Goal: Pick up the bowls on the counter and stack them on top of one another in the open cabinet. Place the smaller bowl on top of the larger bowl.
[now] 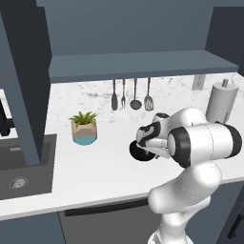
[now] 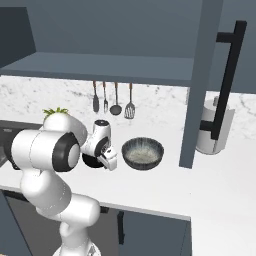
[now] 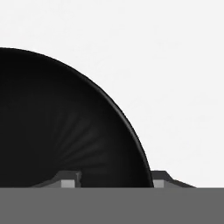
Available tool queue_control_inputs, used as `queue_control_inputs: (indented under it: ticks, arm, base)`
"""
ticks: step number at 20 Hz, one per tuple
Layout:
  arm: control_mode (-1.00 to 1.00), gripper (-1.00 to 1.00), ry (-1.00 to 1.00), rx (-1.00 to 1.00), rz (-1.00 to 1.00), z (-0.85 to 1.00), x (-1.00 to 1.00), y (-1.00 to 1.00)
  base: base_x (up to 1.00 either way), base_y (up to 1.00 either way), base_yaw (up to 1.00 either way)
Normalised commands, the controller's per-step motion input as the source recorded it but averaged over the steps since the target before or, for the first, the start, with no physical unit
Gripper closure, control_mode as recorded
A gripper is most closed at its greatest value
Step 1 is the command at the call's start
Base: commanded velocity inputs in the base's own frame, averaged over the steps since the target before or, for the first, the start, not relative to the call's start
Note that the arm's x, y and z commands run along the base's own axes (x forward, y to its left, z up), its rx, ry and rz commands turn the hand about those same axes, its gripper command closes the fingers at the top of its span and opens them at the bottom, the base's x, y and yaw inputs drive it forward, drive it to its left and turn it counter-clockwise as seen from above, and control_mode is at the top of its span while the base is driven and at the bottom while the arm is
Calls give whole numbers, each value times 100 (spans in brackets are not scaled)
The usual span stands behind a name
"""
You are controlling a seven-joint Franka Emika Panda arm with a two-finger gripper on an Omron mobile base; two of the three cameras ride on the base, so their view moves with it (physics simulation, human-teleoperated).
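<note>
The arm is bent low over the white marbled counter (image 1: pixel 105 167) with its gripper (image 3: pixel 114 180) down at the smaller bowl (image 1: pixel 140 152), one fingertip inside the glossy black rim and one outside it, so the jaws straddle the wall, though I cannot tell whether they are actually pinching it. Just beside it sits the larger bowl (image 2: pixel 143 153), ribbed and grey. Nearby are a potted plant (image 1: pixel 84 127), hanging utensils (image 1: pixel 131 95), a paper towel roll (image 1: pixel 222 102), the sink (image 1: pixel 21 171), and the open cabinet (image 1: pixel 138 64) with its shelf overhead.
</note>
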Motion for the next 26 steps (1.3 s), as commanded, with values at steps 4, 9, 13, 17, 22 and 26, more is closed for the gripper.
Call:
queue_control_inputs:
  ticks: [4,9,13,17,22,26]
  arm:
    - [-100,100,0,0,0,1,0,0]
    - [-100,100,-9,4,-1,40,0,0]
    - [-100,100,-15,4,-7,85,0,0]
    - [-100,100,-7,3,-10,96,0,-15]
    - [-100,100,4,0,-19,54,0,-62]
    - [-100,100,9,2,-18,21,12,-98]
  base:
    - [0,0,0]
    - [0,0,0]
    - [0,0,0]
    - [0,0,0]
    - [0,0,0]
    - [0,0,0]
